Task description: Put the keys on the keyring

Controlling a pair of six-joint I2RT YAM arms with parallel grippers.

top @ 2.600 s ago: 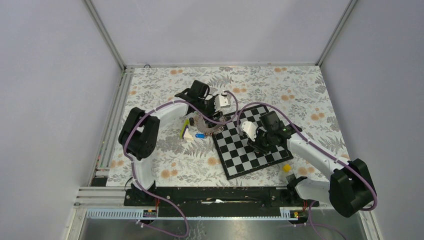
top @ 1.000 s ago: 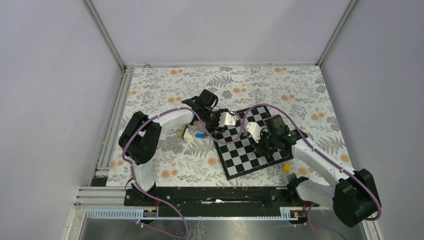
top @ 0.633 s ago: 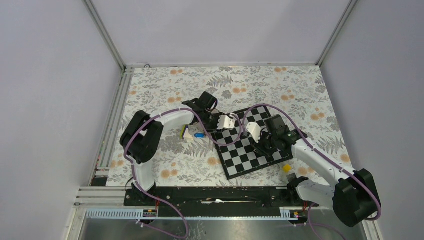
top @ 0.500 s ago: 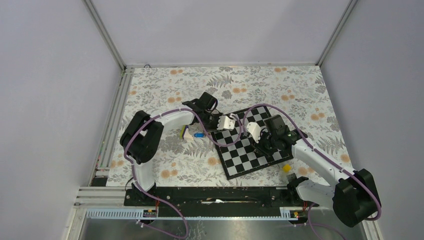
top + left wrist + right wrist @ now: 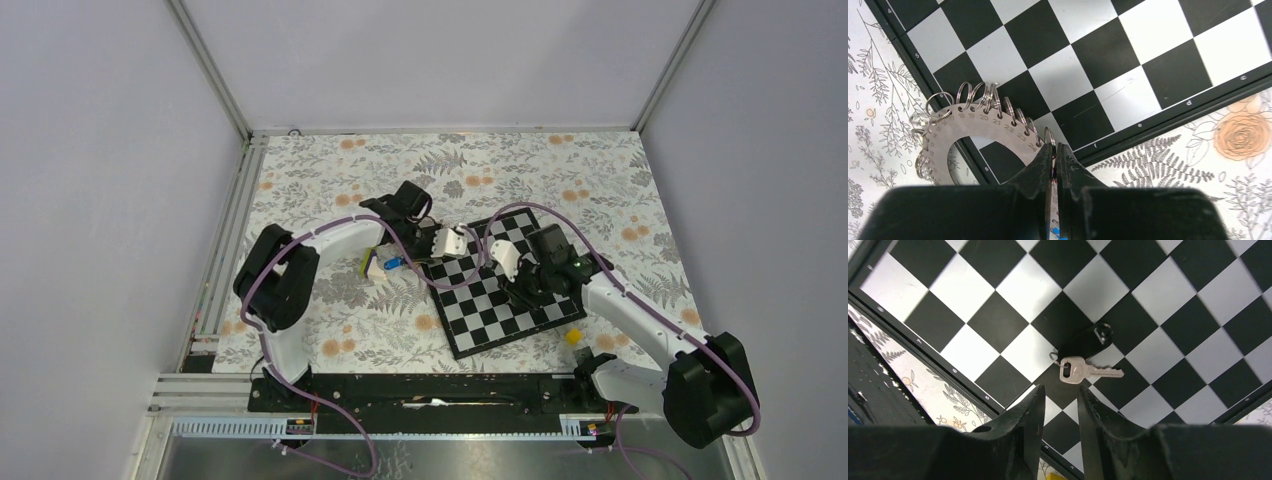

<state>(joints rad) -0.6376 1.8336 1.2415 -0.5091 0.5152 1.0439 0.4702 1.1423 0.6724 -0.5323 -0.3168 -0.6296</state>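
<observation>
On chessboard (image 5: pixel 1028 287), key (image 5: pixel 1087 371) points right below parted right jaws; left jaws clamp keyring (image 5: pixel 973 117)

High behind the arm bases, a fixed camera looks down on the whole bench (image 5: pixel 600 180). Each wrist camera looks steeply down from close range, past the left pincer (image 5: pixel 1054 148) and right pincer (image 5: pixel 1061 390). All three views share the chessboard (image 5: pixel 480 310).

Keyring (image 5: pixel 973 127): flat grey numbered disc with small wire loops round its rim, held over the chessboard's (image 5: pixel 1058 75) corner edge, partly over the floral counter (image 5: pixel 1198 165). Black-headed key (image 5: pixel 1082 343) lies flat on the board, touching a silver key (image 5: pixel 1083 371). Blue-headed key (image 5: pixel 393 264) sits just off the board's left edge.
</observation>
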